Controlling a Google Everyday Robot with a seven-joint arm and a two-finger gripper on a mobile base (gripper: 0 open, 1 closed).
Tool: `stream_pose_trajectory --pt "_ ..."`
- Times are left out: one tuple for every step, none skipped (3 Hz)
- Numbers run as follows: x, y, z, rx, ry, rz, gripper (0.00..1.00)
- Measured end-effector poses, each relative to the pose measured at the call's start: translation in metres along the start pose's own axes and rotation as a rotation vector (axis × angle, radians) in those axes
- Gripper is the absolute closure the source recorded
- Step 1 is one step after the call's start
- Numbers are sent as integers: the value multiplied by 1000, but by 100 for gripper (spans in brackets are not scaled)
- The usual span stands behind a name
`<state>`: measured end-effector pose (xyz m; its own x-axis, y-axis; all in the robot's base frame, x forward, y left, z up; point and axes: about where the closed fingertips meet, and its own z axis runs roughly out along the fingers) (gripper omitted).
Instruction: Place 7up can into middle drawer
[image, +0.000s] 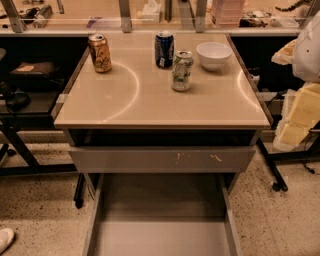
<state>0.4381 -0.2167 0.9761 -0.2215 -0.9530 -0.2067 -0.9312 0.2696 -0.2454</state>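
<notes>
The 7up can (182, 70), pale silver-white with green markings, stands upright on the beige tabletop (150, 100), right of centre. The middle drawer (160, 235) is pulled out below the table at the bottom of the view; its grey floor is bare. My gripper (296, 119) is a pale shape at the right edge, level with the table's front right corner. It is well to the right of the can and touches nothing on the table.
A dark blue can (164, 49) stands just behind the 7up can and a white bowl (213, 54) to its right. A golden-brown can (100, 52) stands at the back left. A shut grey drawer front with pale scratches (160, 159) sits above the open drawer.
</notes>
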Motion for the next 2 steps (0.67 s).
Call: stream_pose_trajectory --pt "0 0 0 0 0 0 0" --pt "-9 -5 2 2 -23 -8 0"
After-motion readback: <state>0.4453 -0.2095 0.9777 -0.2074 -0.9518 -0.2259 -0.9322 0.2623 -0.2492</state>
